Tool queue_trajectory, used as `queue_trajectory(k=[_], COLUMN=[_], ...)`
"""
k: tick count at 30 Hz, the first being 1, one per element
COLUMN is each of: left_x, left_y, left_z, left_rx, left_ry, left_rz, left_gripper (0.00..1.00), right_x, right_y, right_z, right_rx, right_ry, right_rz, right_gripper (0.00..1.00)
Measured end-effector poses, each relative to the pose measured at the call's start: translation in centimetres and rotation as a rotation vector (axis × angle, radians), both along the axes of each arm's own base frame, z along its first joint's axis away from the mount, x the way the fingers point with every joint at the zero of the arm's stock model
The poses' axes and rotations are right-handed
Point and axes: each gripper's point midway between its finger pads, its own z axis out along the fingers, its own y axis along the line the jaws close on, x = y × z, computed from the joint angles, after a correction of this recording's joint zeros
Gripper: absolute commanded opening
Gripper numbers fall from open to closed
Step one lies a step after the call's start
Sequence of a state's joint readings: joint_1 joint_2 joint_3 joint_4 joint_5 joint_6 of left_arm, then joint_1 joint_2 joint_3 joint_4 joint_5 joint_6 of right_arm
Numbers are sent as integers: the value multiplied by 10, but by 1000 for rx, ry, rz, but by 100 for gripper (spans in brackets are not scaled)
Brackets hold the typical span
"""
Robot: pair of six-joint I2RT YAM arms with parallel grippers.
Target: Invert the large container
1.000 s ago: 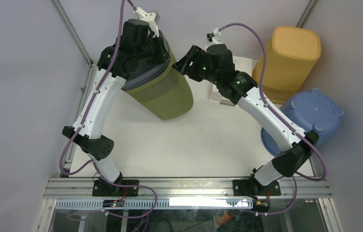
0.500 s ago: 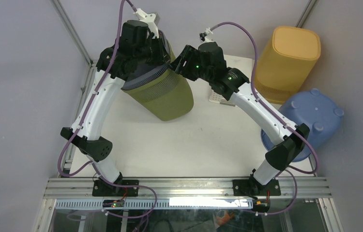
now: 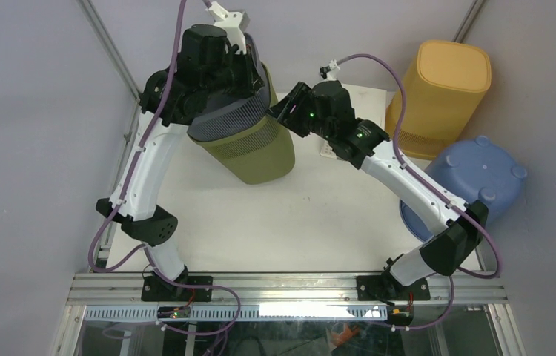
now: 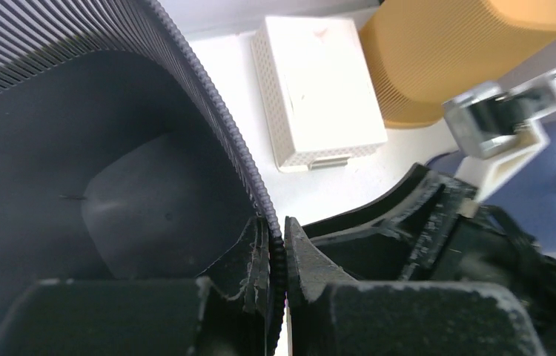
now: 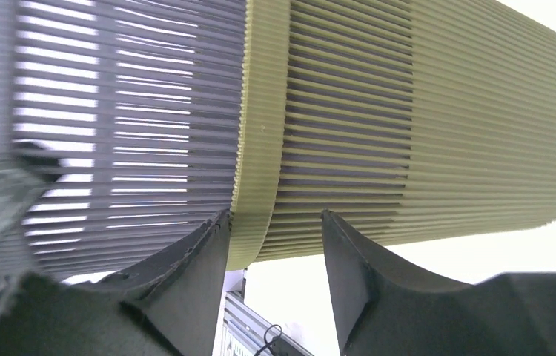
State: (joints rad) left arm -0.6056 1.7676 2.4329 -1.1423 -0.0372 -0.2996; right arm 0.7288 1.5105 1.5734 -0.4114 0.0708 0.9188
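The large container is an olive ribbed bin (image 3: 259, 152), tilted at the back left of the table, with a grey slatted inner basket (image 3: 229, 122) sticking out of its mouth. My left gripper (image 4: 276, 245) is shut on the grey basket's ribbed rim (image 4: 219, 111), one finger inside and one outside; in the top view it is under the wrist (image 3: 249, 74). My right gripper (image 5: 275, 222) is partly shut, its fingers straddling the olive bin's rim band (image 5: 264, 126); it is right of the bin in the top view (image 3: 284, 111).
A yellow ribbed bin (image 3: 445, 85) stands upside down at the back right, with a blue tub (image 3: 479, 174) upside down in front of it. A white perforated box (image 4: 319, 89) lies on the table between the bins. Frame posts stand at the back corners.
My left arm has risen, and more of the grey basket shows out of the olive bin. My right gripper moved in towards the bin, then shifted slightly right and lower beside its rim.
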Motion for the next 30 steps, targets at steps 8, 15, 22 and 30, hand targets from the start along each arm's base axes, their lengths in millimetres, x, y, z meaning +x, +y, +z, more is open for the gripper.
queue_trajectory(k=[8,15,22,30], left_x=[-7,-27,-71,-123], left_y=[4,24,73,99], left_z=[36,87,169,221], left_rx=[-37,-80,-201,-337], left_ry=[-109,-270,-510,-650], left_rz=[-3,19,91,77], left_gripper=[0,0,0,0], right_x=[16,44,73,92], right_y=[-1,1,22,45], right_z=[-24,-46,-45,-45], right_rx=[0,4,45,84], right_ry=[45,84,101,117], right_rz=[-56,-104,-100,-62], right_gripper=[51,50,50,57])
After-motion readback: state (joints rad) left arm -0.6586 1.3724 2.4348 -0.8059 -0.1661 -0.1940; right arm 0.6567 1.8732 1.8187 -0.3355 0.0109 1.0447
